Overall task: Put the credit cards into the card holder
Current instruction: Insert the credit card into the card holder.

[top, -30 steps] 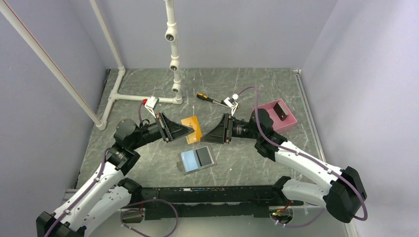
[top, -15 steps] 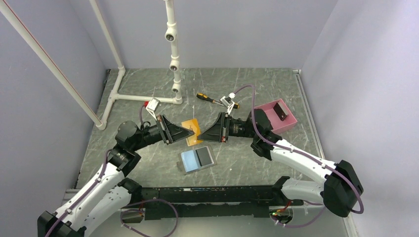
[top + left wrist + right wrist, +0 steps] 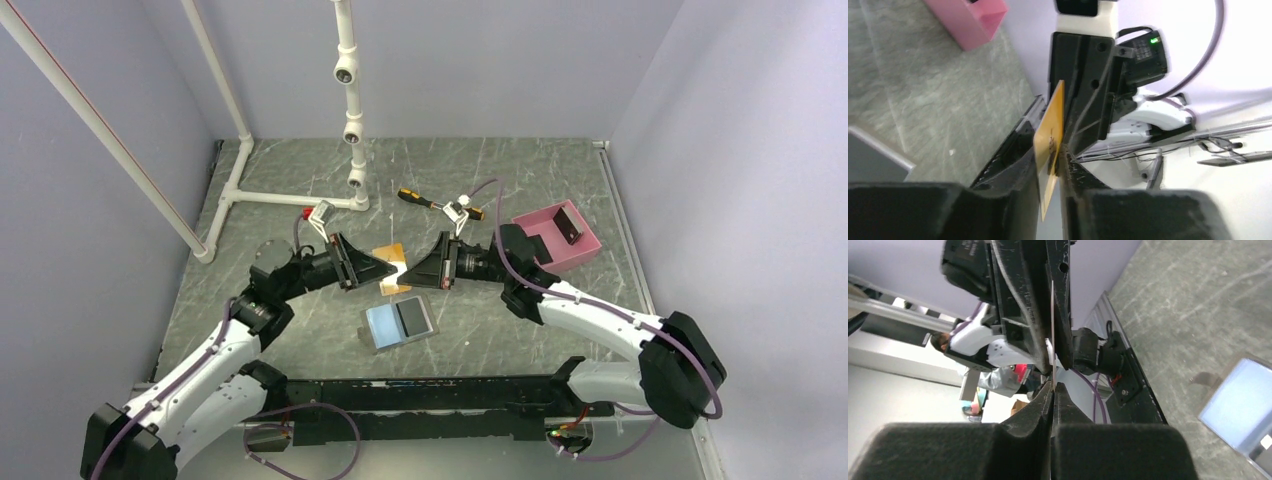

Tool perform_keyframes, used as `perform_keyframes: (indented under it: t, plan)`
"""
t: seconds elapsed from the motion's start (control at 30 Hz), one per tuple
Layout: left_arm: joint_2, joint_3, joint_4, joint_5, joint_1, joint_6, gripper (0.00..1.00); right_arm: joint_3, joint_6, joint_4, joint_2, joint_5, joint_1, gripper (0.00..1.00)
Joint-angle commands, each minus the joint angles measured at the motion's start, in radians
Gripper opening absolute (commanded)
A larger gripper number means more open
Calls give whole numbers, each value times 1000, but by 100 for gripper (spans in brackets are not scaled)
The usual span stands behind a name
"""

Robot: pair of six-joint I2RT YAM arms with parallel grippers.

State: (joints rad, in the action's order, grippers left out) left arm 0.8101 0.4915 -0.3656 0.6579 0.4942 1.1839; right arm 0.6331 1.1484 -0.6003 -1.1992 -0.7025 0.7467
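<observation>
both arms meet tip to tip over the middle of the table point(image 3: 300, 190), with a tan card point(image 3: 388, 252) held in the air between them. the left gripper point(image 3: 394, 267) is opening on one side of it. the right gripper point(image 3: 407, 278) is closed tight on the opposite edge — only the right clamps the card now. from overhead it sits just past the far edge of the holder point(image 3: 398, 322), which lies open and flat, pale blue inside with a dark pocket on its right half, and neither arm touches it.

there is bare table to the left of the holder and along its near side. the pink tray point(image 3: 590, 240) sits well off to the right rear with a dark card point(image 3: 568, 222) in it. a screwdriver point(image 3: 435, 203) lies just behind the right wrist, and a white pipe frame point(image 3: 300, 198) takes up the left rear.

the left wrist view shows the card's tan face, tilted, with the right gripper's black fingers closing on its far end. the right wrist view shows the card only edge-on, a thin line running down into its shut jaws, with the holder's blue inside at the lower right. a small mark on the card's face is too blurred to read — a green light glows on the right wrist.
</observation>
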Motion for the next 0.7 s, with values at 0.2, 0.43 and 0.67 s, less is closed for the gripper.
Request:
perform_keyframes:
  t: [0.2,0.43,0.67]
  plan:
    - [48,153,974,-369,5,-206,96,73,-438,590,-110,70,-34,0]
    - [147,91,978,-421,6,-203,93,64,-574,624,-251,-111,-58,0]
    - [346,83,867,-443,25,-278,85,75,-628,610,-392,-232,-117,0]
